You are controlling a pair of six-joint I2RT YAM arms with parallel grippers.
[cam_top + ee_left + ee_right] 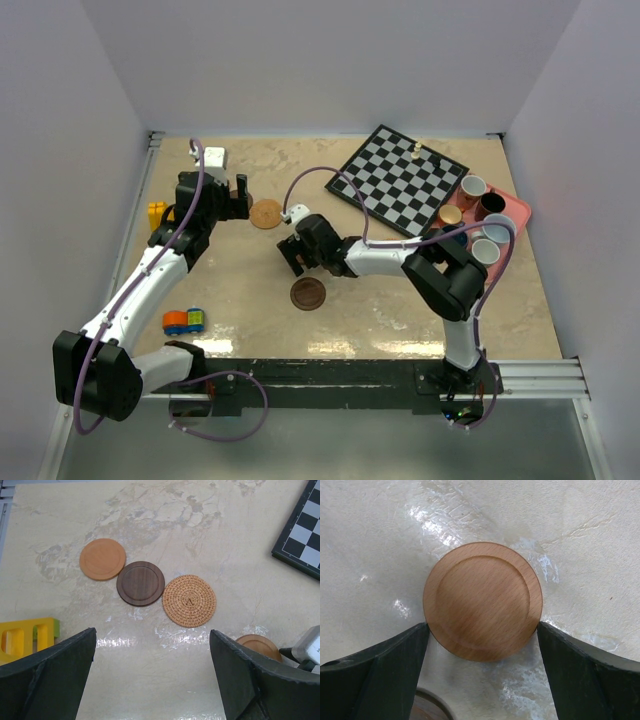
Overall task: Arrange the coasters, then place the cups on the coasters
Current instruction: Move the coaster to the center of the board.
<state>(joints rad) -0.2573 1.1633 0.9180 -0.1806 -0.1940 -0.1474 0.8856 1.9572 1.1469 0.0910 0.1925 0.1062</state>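
Wood: light tan coaster (482,600), looks flat on the beige stone-look table (380,540), centred betw. the right gripper (483,626) fingers.
R grip: jaws straddle the disc, pads at its rim on both sides. Can't tell if they're actually pinching it.
L grip: left gripper (152,632) spread wide, nothing betw. the jaws, hovers above the row.
Row: plain orange-tan coaster (102,559), dark brown coaster (140,583), woven coaster (189,600). They run in a diagonal line, each touching or nearly touching the next.
Spare: 2nd dark coaster (308,294) lies alone, just on the near side of the R arm's tip.
Cups: cups (473,186) all on the pink tray (522,212) at far right, well apart from the coasters; none placed.
Step (my read): grab the tan disc and add it to the row.
How to do it well: thin disc, v. little edge to bite. Keep the tips low at table level, squeeze evenly across the widest part, lift level w/o tilt. Set it down just beside the woven one.
Risk: disc could pop out or skid. The chessboard (400,180) is near that end of the row.
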